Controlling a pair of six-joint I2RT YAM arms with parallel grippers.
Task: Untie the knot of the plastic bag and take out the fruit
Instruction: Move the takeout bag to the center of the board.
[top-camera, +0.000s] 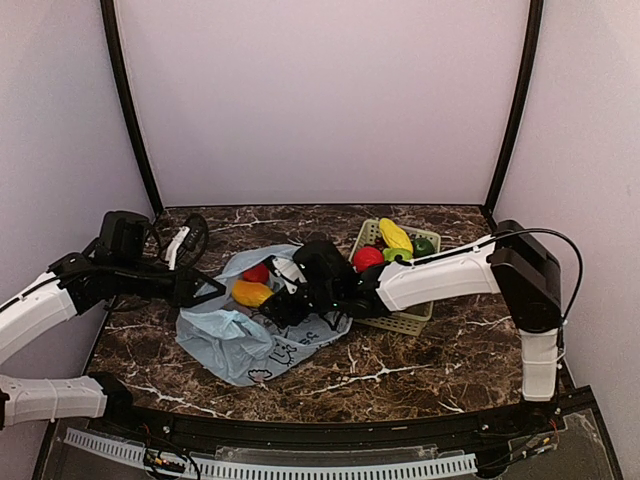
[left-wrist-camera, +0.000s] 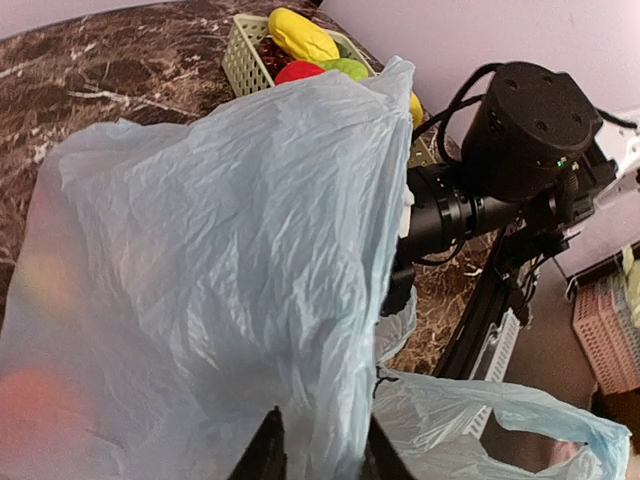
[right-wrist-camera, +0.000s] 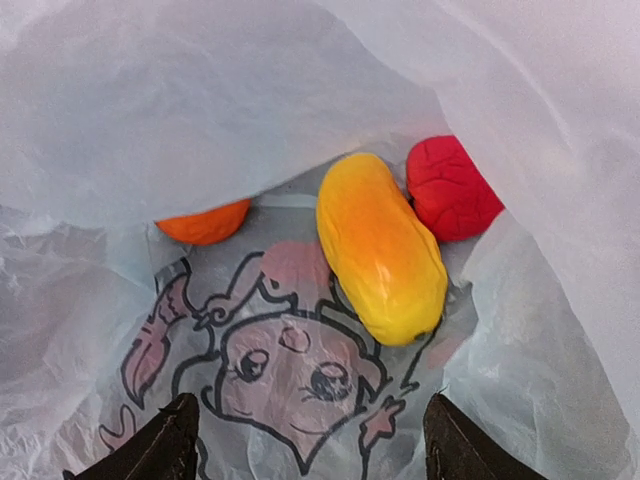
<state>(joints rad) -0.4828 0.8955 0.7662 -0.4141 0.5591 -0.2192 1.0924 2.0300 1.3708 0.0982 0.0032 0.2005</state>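
Note:
The light blue plastic bag (top-camera: 240, 345) lies mid-table with its mouth open; no knot shows. My left gripper (top-camera: 212, 290) is slightly open at the bag's left edge and holds the film (left-wrist-camera: 220, 270) up, with a fold between its fingers (left-wrist-camera: 268, 452). My right gripper (top-camera: 282, 305) is open inside the bag's mouth, its jaws wide apart and empty (right-wrist-camera: 320, 450). Ahead of it on the printed cartoon girl lie an orange-yellow mango (right-wrist-camera: 380, 245), a red-pink fruit (right-wrist-camera: 452, 190) and an orange (right-wrist-camera: 205, 222) half hidden under film. The mango (top-camera: 250, 293) and red fruit (top-camera: 257, 273) show from above.
A pale green lattice basket (top-camera: 408, 322) stands right of the bag holding a yellow fruit (top-camera: 395, 234), a red one (top-camera: 367, 257) and green ones (top-camera: 423, 245). It also shows in the left wrist view (left-wrist-camera: 245, 60). My right arm (left-wrist-camera: 520, 120) reaches over the bag.

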